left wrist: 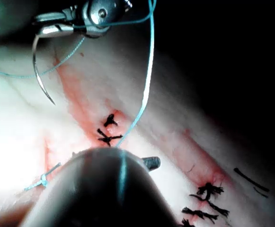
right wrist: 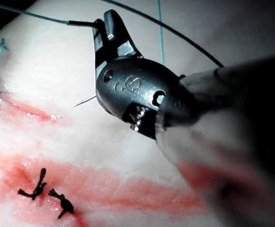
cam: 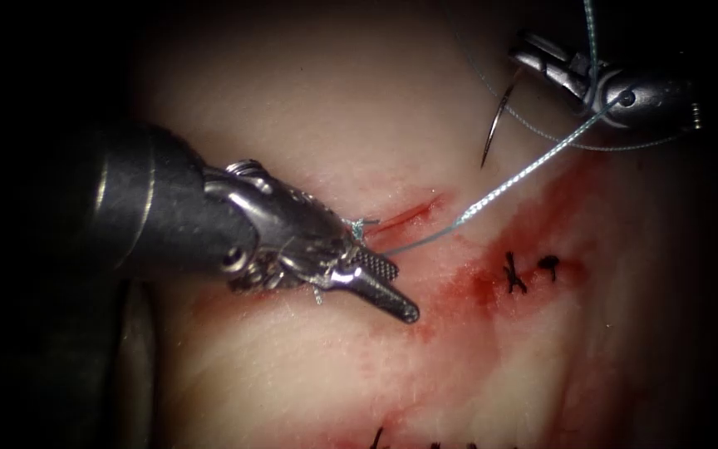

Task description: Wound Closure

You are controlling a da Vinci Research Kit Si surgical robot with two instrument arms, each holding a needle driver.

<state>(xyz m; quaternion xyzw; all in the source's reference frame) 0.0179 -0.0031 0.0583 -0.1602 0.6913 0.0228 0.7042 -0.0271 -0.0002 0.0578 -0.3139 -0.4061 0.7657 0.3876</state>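
Observation:
My left tool (cam: pixel 403 291) lies over the tissue (cam: pixel 309 125) just below the left end of the cut (cam: pixel 409 214). Its jaws stand open and hold nothing; the ribbed face of one shows. A knot (cam: pixel 361 226) of pale blue thread (cam: pixel 525 173) sits beside it, and a separate thread rises from near the jaws to my right tool (cam: pixel 522 50) at the upper right. That tool is shut on the curved needle (cam: pixel 499 112) at its tail end. The needle hangs free above the tissue, tip down, seen again as the needle (left wrist: pixel 37 71). A loop of thread drapes round the right tool (right wrist: pixel 104 33).
Black stitches (cam: pixel 513 274) with red fluid (cam: pixel 467 287) around them lie right of the left tool's tip. More black stitch ends (cam: pixel 378 436) show at the lower edge. The left tool's dark shaft (cam: pixel 135 208) covers the tissue's left side.

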